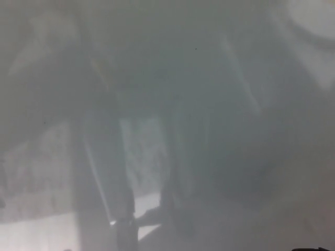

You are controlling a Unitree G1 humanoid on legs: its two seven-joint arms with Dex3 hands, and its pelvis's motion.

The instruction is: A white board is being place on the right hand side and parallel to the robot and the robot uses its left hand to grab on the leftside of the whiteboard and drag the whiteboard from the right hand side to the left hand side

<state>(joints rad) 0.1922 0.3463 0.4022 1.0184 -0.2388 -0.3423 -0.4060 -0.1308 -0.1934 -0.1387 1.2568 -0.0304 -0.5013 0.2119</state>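
Note:
A hazy grey-white surface, most likely the whiteboard (220, 104), fills almost the whole head view. It carries only blurred, dim shapes that look like reflections: a dark upright form (175, 204) at the lower centre and pale patches (144, 151) beside it. Neither of my hands shows as a clear shape. A thin dark sliver (312, 249) touches the bottom right edge, and I cannot tell what it is.
A brighter patch (314, 21) glows at the top right corner. Pale speckled areas (36, 172) lie at the lower left. No edge of the board or floor can be made out through the haze.

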